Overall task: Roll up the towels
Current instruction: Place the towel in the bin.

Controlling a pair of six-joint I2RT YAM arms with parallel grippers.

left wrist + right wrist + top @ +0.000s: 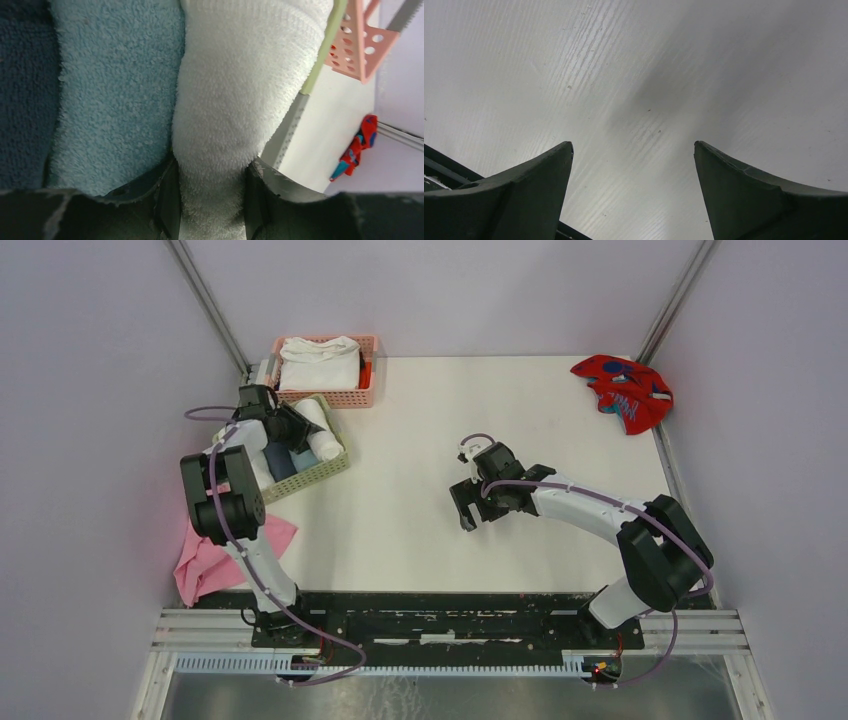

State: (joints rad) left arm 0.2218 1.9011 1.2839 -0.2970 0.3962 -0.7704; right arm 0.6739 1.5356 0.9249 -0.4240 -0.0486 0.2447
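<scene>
Showing only in wrist view, left claw (210,165) pinches white towel (240,90); right claw (633,145) spread

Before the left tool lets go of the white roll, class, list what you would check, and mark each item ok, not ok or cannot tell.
1. Left tool shut on the white roll: ok.
2. White roll inside the green basket, next to the blue roll: ok.
3. White roll resting on the basket floor: cannot tell, the floor is hidden.
4. Right tool open and holding nothing, above the table: ok.
5. Red towel rolled: not ok, it lies crumpled at the far right corner.
</scene>
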